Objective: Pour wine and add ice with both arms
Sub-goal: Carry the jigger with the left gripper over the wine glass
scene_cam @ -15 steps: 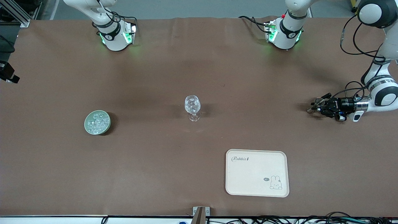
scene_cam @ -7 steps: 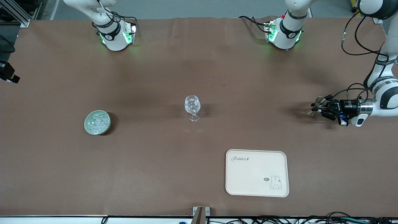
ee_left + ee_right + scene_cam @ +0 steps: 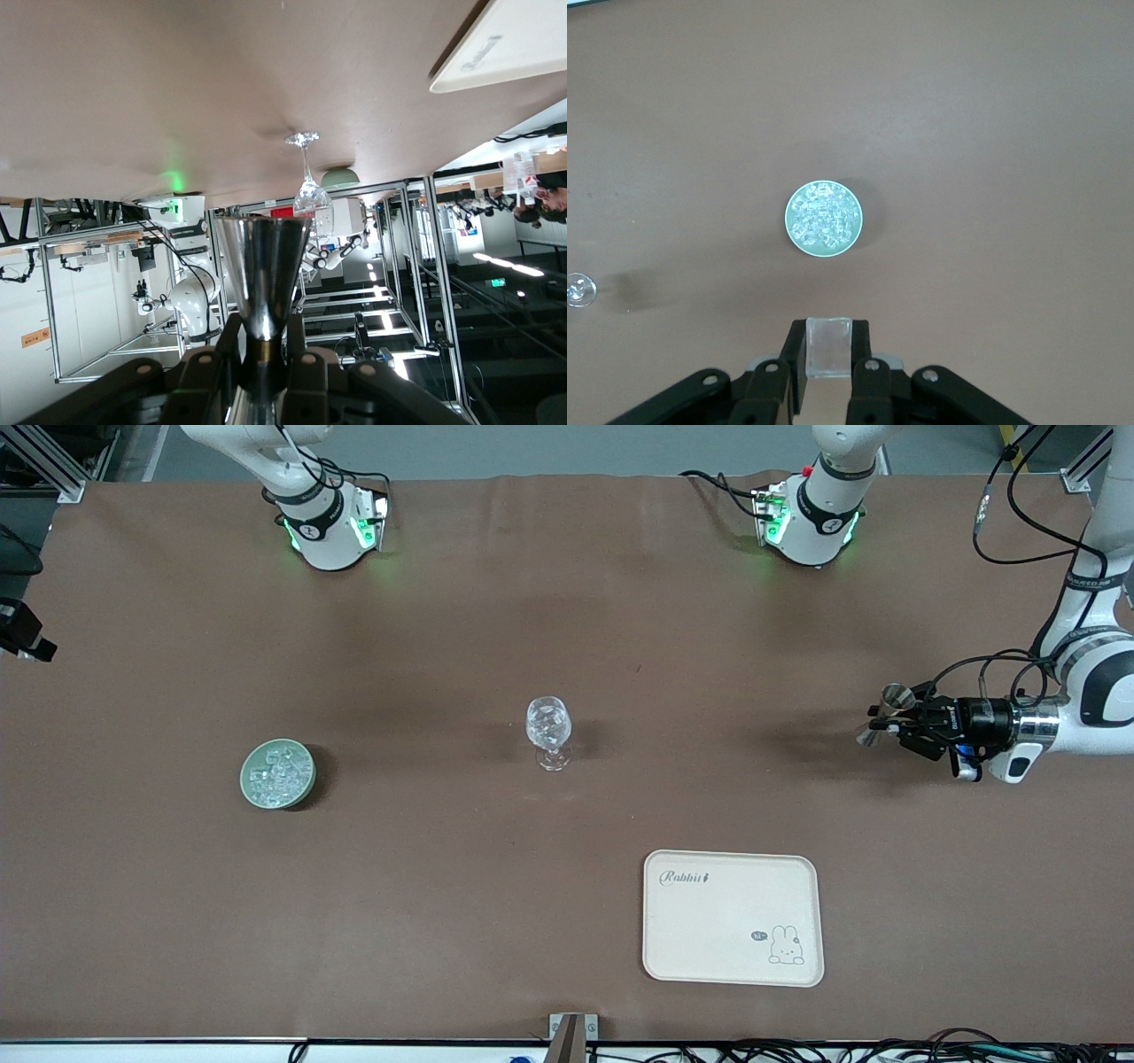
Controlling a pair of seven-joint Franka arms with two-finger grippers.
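My left gripper (image 3: pixel 897 719) is shut on the waist of the small silver hourglass measure (image 3: pixel 886 713), held in the air over the table's left-arm end and leaning slightly. No wine shows in it. In the left wrist view the measure (image 3: pixel 264 274) stands between the fingers of the left gripper (image 3: pixel 264 341), with the stemmed glass (image 3: pixel 306 181) farther off. The glass (image 3: pixel 548 731) stands upright mid-table. My right gripper (image 3: pixel 828 350) is shut on one clear ice cube (image 3: pixel 828 347), high over the pale green dish (image 3: pixel 788 219) heaped with ice (image 3: pixel 824 217).
The green dish (image 3: pixel 244 779) with its ice (image 3: pixel 279 769) sits toward the right arm's end of the table. A cream rabbit tray (image 3: pixel 732 918) lies nearer the front camera than the glass. Both arm bases stand along the table's back edge.
The left gripper has lifted the measure off the table and carried it a little toward the glass. Glass, dish and tray have not moved.
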